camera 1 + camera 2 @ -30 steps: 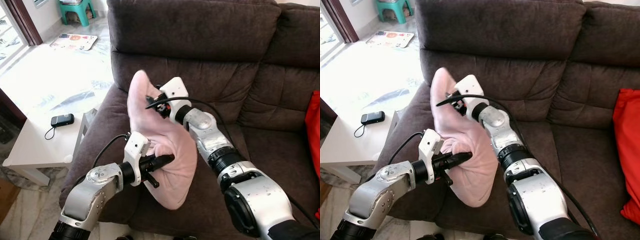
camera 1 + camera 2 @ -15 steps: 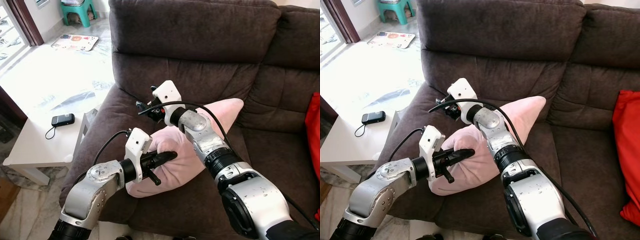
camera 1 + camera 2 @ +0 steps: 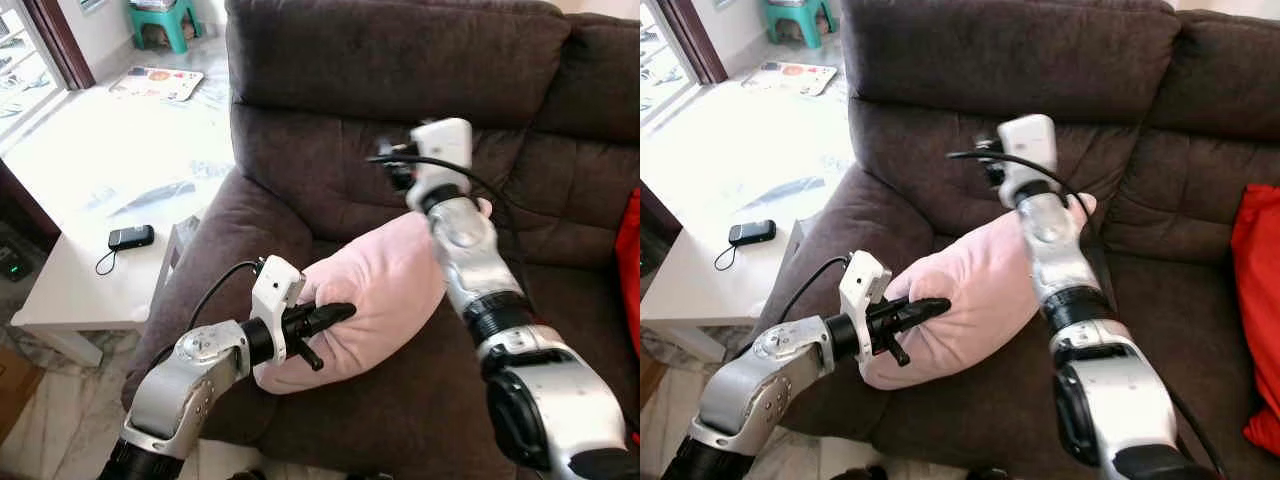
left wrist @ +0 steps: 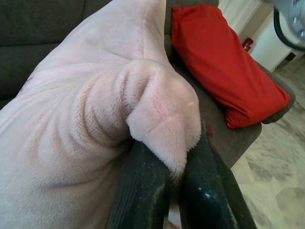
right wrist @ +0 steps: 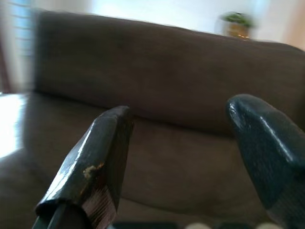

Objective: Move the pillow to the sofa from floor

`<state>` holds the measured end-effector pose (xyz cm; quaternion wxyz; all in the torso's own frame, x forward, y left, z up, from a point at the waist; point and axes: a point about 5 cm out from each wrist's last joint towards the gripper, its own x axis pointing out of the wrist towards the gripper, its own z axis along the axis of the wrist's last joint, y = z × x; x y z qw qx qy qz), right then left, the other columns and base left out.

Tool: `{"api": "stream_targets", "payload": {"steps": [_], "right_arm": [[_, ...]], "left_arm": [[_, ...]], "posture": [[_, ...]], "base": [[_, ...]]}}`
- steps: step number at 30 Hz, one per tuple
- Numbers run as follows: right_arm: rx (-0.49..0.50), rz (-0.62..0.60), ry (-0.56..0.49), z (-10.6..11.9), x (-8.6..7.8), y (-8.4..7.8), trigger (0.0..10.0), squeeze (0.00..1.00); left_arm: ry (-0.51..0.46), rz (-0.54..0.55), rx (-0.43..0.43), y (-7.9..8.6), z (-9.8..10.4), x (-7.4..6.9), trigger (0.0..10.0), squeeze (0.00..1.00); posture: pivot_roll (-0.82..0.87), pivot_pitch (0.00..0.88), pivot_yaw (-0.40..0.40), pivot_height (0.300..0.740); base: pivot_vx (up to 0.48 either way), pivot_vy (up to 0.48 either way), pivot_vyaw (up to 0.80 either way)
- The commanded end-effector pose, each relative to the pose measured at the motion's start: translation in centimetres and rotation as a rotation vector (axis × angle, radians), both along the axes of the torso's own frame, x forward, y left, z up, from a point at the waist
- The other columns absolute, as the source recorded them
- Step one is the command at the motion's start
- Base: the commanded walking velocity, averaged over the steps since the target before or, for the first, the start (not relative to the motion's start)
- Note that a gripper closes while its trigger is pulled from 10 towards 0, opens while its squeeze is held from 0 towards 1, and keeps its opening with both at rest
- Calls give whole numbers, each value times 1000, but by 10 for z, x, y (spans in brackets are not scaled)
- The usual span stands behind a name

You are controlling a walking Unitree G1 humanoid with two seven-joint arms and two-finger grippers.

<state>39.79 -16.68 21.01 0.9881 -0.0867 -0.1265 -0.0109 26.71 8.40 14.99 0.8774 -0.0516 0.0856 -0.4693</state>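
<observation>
Pink pillow (image 3: 385, 285) on the sofa (image 3: 400, 60) — left tool (image 3: 335, 312) pinching its corner, right tool (image 5: 190, 157) spread open, red cushion (image 3: 1255, 300) nearby.

Home living room — brown sofa (image 3: 400, 80), white side table (image 3: 80, 290)

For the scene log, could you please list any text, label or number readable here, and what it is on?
No text can be read.
The flat printed item on the floor shows coloured patches, too small to read.
The dark device on the white table shows no legible marking.
</observation>
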Motion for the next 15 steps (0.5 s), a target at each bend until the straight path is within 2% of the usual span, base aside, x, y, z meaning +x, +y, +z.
{"api": "stream_targets", "payload": {"steps": [1,4,6,7,10,11,14,15], "right_arm": [[17,-68,9,-3,-2,-11,10000,0],[21,-209,129,-31,-9,-35,10000,0],[27,-236,152,-39,-13,-40,10000,0],[18,-289,198,-54,-20,-50,10000,0],[-6,-365,248,-71,-30,-63,10000,0],[-5,-439,265,-80,-38,-75,10000,0],[13,-523,259,-86,-47,-90,10000,0],[8,-560,293,-93,-53,-97,10000,0]], "left_arm": [[-61,-21,-17,-4,10,-1,10000,0],[-62,-20,-16,-4,10,-1,10000,0],[-62,-18,-15,-4,10,-1,10000,0],[-62,-16,-14,-4,10,-1,10000,0],[-61,-15,-12,-3,9,-2,10000,0],[-61,-14,-11,-3,9,-2,10000,0],[-62,-13,-11,-3,9,-1,10000,0],[-63,-14,-11,-4,9,-1,10000,0]], "posture": [[99,131,-45,740],[106,132,-50,740],[107,133,-50,740],[107,132,-51,740],[107,132,-51,740],[106,130,-52,740],[105,129,-53,740],[98,124,-53,740]], "base": [[0,0,0],[0,0,0],[0,0,0],[0,0,0],[0,0,0],[0,0,0],[0,0,0],[0,0,0]]}}
